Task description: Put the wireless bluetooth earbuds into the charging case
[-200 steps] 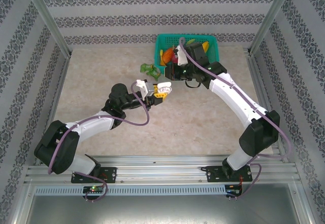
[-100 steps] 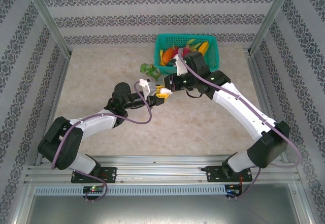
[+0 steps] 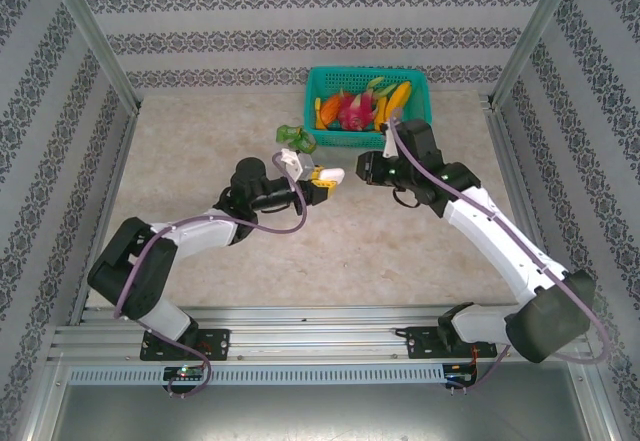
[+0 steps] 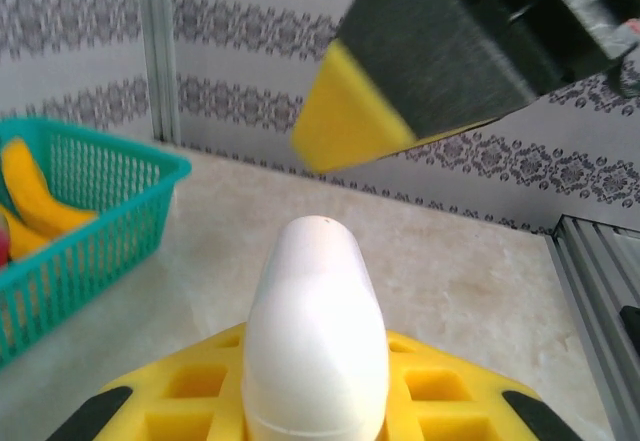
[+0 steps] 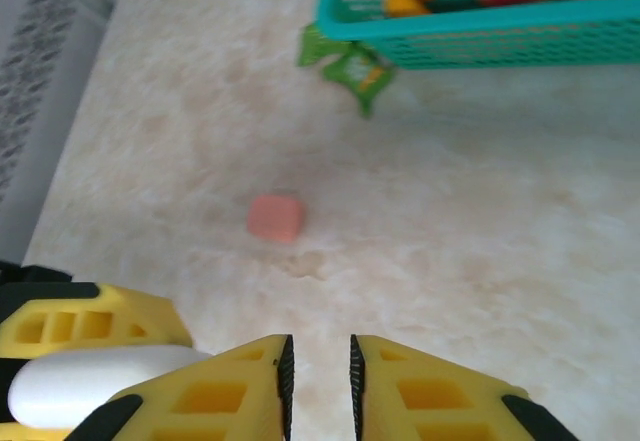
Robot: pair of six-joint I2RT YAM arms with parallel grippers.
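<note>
Retreating right of centre: right gripper (image 3: 365, 169), jaws barely parting, empty. Clamping case (image 3: 328, 174) at centre, lid already shut: left gripper (image 3: 317, 182).

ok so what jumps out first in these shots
The teal basket heaped with bright fruit at the far edge of the table grabs the eye first. Next is the white rounded case, gripped in the left jaws mid-table, with the right jaws close by, slightly apart and empty. A small salmon-pink piece lies alone on the table.
</note>
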